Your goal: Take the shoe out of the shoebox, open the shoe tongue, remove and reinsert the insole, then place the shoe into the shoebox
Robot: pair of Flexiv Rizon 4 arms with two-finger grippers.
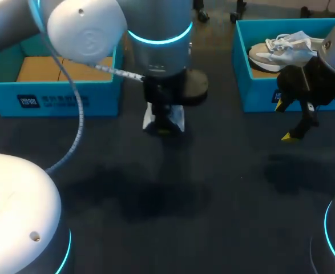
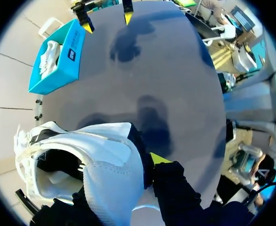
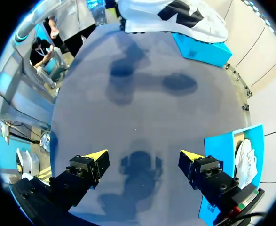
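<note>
A: White sneaker point(image 2: 105, 146) held above the table point(image 1: 213, 188), left hand point(image 1: 164, 127) pinching it.
B: Right hand point(image 3: 144, 155)?
A: Spread wide beside the blue shoebox point(image 1: 258, 97) holding a second sneaker point(image 1: 278, 48).

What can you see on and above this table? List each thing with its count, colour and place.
Table: one, dark, under everything.
Shoeboxes: two, blue; left shoebox and right shoebox at its far side.
Shoes: two, white; boxed shoe in the right shoebox, held shoe above the middle.
Left gripper: one, black with yellow tips, shut on the held shoe.
Right gripper: one, same colours, open, before the right shoebox.
</note>
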